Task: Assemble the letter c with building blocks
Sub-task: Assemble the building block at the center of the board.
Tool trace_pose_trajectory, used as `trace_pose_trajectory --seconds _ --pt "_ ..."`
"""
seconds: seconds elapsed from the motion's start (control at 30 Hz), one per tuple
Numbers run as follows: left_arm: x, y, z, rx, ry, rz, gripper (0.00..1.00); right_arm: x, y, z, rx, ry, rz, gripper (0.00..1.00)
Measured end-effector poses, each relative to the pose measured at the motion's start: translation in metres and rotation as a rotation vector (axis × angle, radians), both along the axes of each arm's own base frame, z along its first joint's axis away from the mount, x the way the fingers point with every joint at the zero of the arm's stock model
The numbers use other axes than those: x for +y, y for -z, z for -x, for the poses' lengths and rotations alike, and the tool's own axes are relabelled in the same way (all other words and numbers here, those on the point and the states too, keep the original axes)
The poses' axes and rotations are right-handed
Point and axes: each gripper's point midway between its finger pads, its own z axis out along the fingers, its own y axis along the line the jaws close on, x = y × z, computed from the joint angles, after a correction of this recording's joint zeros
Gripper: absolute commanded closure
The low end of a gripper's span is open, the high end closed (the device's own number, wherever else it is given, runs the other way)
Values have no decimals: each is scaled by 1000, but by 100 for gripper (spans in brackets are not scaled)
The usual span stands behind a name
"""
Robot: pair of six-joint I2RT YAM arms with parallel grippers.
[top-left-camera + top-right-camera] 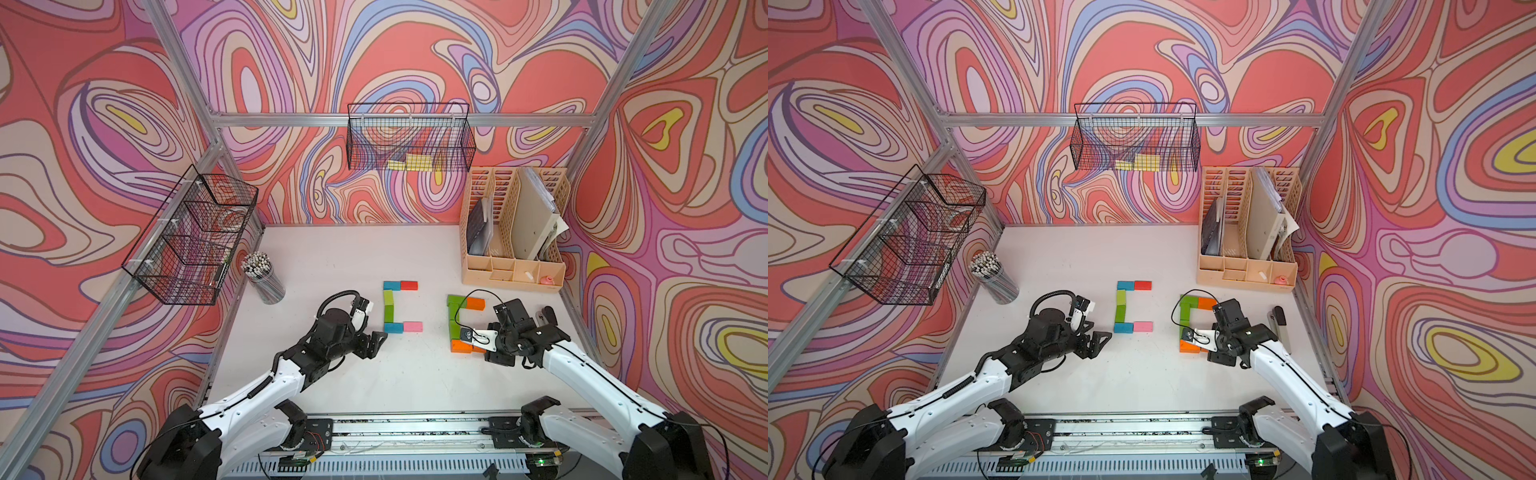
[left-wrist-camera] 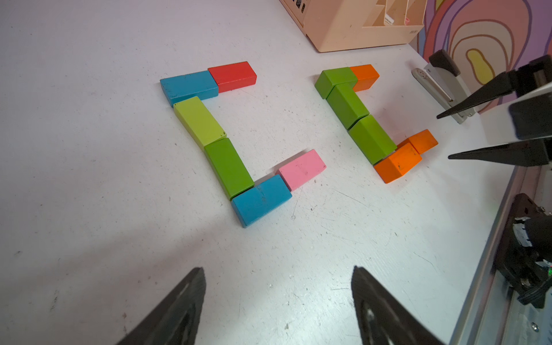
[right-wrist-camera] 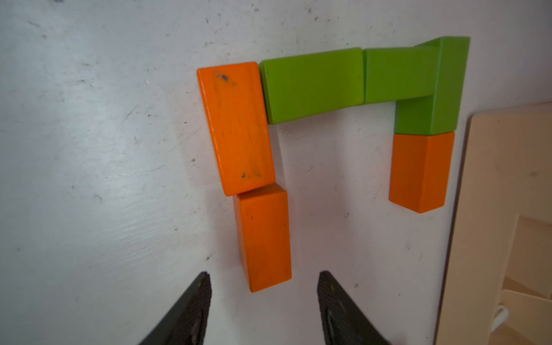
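Two C shapes of building blocks lie on the white table. The left one is made of blue (image 1: 392,285), red (image 1: 409,285), light green (image 2: 198,121), green (image 2: 228,167), blue (image 2: 261,200) and pink (image 2: 301,168) blocks. The right one has three green blocks (image 3: 312,85), an orange block (image 3: 419,171) at its far end and two orange blocks (image 3: 237,127) at its near end. My right gripper (image 3: 264,276) is open, its tips either side of the end orange block (image 3: 263,236) without touching it. My left gripper (image 2: 278,268) stands open and empty, short of the left C.
A beige desk organizer (image 1: 513,266) stands at the back right, with a stapler (image 1: 546,313) near the right edge. A cup of pencils (image 1: 266,278) is at the left. Wire baskets (image 1: 409,141) (image 1: 191,241) hang on the frame above.
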Motion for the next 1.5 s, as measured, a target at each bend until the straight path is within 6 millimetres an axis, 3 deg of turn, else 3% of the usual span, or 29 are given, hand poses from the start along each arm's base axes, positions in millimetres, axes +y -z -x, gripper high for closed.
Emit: trace_pose_trajectory --seconds 0.3,1.5 --pt "0 -1 0 -3 0 1 20 4 9 -22 55 9 34 36" --pt "1 -2 0 -7 -5 -1 21 10 27 -9 187 -78 43 63"
